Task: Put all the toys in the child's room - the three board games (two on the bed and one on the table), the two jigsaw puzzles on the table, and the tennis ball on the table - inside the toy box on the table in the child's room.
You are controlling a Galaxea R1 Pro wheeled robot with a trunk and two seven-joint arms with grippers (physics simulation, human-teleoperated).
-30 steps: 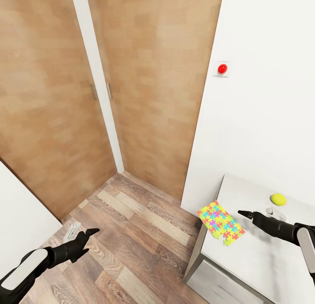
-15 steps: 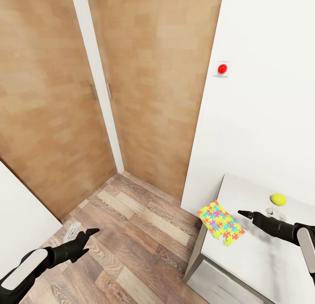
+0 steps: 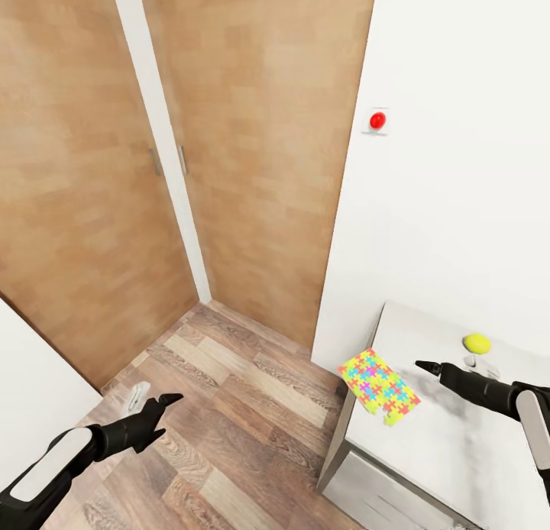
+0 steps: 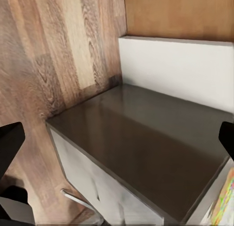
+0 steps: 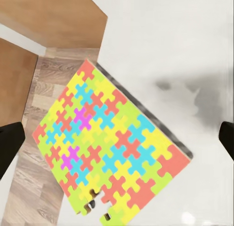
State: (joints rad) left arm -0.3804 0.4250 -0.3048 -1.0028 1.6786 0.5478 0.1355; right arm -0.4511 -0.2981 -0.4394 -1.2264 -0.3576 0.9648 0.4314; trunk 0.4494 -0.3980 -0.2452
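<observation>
My right gripper [image 3: 425,366] hovered over the table [image 3: 451,446] just beside the puzzle [image 3: 379,386] overhanging its corner, ball [image 3: 477,343] further back, left gripper [image 3: 169,400] over the floor [image 3: 244,408], both with fingertips at wrist-view edges, jaws wide, holding nothing.

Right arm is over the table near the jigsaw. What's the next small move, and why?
Probably keep turning the base to the right, holding the right gripper still, judging from the head view. Its fingers look open and hold nothing, and the wrist camera looks straight at the sheet. The puzzle overhangs the table edge, so that free edge may offer the easiest pinch. The tennis ball sits farther back.
</observation>
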